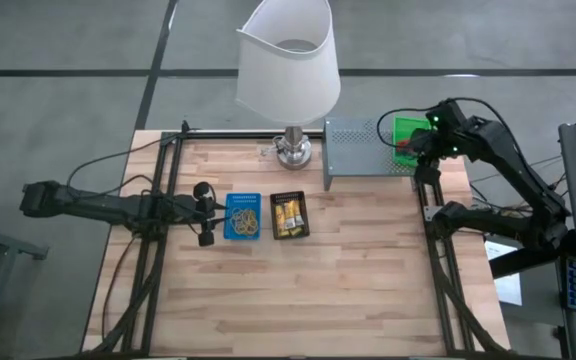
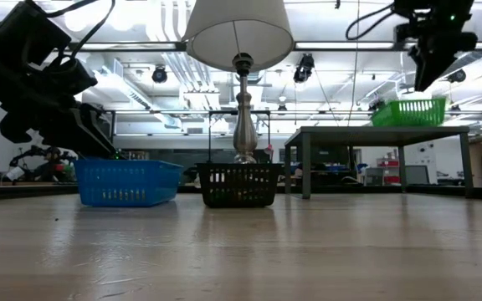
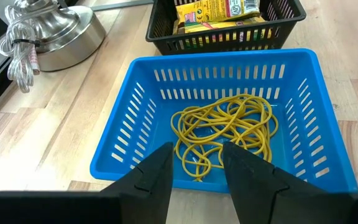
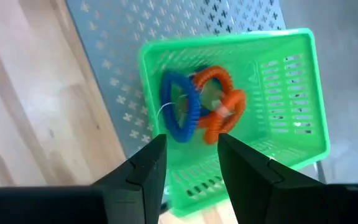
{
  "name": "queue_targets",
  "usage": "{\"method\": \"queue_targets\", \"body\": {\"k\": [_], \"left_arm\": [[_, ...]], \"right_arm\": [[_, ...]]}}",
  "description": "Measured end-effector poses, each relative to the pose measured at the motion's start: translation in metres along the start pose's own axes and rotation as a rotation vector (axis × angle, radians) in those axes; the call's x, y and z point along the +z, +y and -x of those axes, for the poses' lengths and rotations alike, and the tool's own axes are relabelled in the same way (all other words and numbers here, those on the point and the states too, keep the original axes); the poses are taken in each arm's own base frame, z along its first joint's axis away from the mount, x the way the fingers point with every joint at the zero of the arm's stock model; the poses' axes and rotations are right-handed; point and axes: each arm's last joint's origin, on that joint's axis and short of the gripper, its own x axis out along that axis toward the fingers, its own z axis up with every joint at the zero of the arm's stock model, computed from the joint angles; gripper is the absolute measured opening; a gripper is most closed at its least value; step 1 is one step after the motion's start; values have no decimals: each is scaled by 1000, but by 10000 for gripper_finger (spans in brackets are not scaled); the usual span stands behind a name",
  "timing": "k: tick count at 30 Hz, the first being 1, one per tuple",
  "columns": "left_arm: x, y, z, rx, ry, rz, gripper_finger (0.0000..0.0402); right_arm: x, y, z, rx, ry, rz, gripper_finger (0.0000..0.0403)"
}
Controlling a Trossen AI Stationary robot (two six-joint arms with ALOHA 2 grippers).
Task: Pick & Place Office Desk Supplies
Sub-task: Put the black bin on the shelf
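Note:
Tan-yellow rubber bands (image 3: 225,127) lie tangled in the blue tray (image 3: 129,143). Yellow packets with red marks (image 3: 216,12) lie in the black tray (image 1: 289,215) beside it. A blue ring (image 4: 182,109) and orange-red rings (image 4: 219,106) lie in the green tray (image 4: 284,81), which stands on the grey perforated shelf (image 1: 363,150). My left gripper (image 3: 194,168) stands open just off the blue tray's left side, with nothing between its fingers. My right gripper (image 4: 191,155) hangs open above the green tray, clear of the rings.
A lamp with a white shade (image 1: 290,70) and a metal base (image 1: 292,150) stands at the table's far middle, its coiled cord (image 3: 20,53) beside the base. Bare wooden tabletop (image 1: 298,300) fills the near half. Black frame rails (image 1: 438,270) run along both sides.

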Motion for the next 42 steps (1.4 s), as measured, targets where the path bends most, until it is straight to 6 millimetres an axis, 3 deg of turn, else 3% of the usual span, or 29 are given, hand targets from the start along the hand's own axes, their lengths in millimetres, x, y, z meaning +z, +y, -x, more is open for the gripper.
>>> {"method": "queue_targets", "body": {"k": [9, 16, 21, 28, 42], "left_arm": [[0, 0, 0, 0, 0, 0, 143], [0, 0, 0, 0, 0, 0, 143], [0, 0, 0, 0, 0, 0, 143], [0, 0, 0, 0, 0, 0, 143], [0, 0, 0, 0, 0, 0, 143]], "right_arm": [[5, 5, 14, 158, -134, -134, 141], [13, 16, 1, 282, -190, -235, 135], [29, 47, -23, 404, -277, -99, 130], [49, 89, -42, 394, -427, 97, 130], [68, 156, -59, 305, -486, 141, 127]]}}
